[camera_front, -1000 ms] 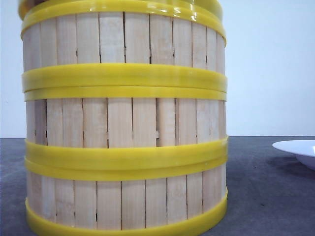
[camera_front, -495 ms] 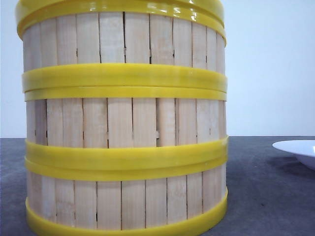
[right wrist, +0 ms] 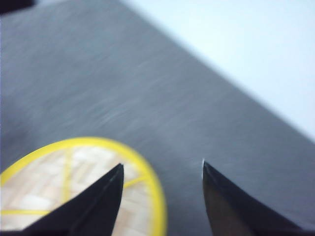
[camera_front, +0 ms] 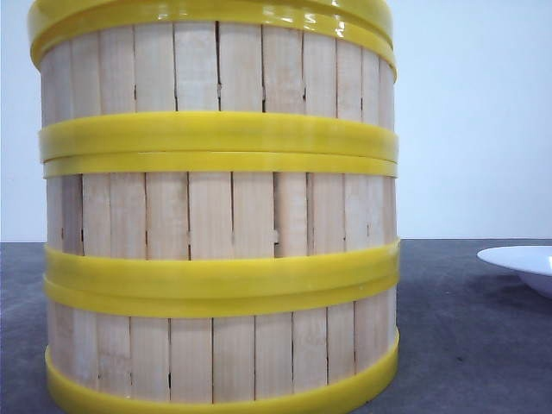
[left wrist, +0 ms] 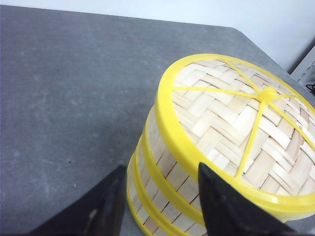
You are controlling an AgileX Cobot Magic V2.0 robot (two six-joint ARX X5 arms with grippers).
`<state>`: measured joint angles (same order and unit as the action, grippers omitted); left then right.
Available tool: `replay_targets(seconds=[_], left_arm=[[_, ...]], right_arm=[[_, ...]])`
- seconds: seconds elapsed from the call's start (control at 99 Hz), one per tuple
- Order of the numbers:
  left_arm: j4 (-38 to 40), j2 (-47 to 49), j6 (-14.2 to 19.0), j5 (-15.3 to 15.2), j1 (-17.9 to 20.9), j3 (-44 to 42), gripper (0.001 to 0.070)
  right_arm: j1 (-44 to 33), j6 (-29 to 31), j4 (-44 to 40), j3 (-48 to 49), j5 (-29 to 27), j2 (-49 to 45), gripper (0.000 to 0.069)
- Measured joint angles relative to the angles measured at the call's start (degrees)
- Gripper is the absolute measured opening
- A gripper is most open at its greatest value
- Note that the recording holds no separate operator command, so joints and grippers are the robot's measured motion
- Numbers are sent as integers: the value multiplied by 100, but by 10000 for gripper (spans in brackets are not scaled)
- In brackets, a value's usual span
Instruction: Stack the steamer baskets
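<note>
Three steamer baskets stand stacked in one column close to the front camera: the top basket (camera_front: 216, 69), the middle basket (camera_front: 216, 216) and the bottom basket (camera_front: 216, 358). The left wrist view looks down on the stack's woven top (left wrist: 231, 118) with its yellow spokes. My left gripper (left wrist: 161, 167) is open above the stack's edge, one finger outside the wall and the other over the top rim, neither pressing on it. My right gripper (right wrist: 162, 163) is open and holds nothing, high over the table, with the stack's top (right wrist: 49, 187) below and to one side. That view is blurred.
A shallow white plate (camera_front: 526, 259) sits on the grey table (camera_front: 466, 345) to the right of the stack. The table's far edge meets a pale wall.
Two seconds ago the top basket's upper ring sat skewed; it has since settled level on the stack. Nothing has shifted in the last half second.
</note>
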<state>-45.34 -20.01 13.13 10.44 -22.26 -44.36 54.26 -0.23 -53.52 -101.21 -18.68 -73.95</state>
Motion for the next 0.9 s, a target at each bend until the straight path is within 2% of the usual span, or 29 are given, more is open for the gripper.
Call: replay_targets(seconds=[0.253, 0.455, 0.677, 0.829, 0.869, 0.899], left_arm=[[22, 0, 0, 0, 0, 0, 269], [144, 0, -2, 0, 0, 0, 269], [195, 0, -2, 0, 0, 0, 269], [227, 0, -2, 0, 0, 0, 269], [229, 0, -2, 0, 0, 0, 269], [229, 0, -2, 0, 0, 0, 265]], right_arm=[[-70, 33, -136, 162, -804, 1237, 308], [-70, 369, -138, 1318, -1388, 2492, 308], [-68, 979, -199, 3150, -1394, 3620, 308], [-68, 1399, -251, 3777, -1368, 4017, 307], [-68, 1464, -319, 3797, -1368, 4057, 291], [-68, 1515, -323, 3797, -1379, 4070, 250]])
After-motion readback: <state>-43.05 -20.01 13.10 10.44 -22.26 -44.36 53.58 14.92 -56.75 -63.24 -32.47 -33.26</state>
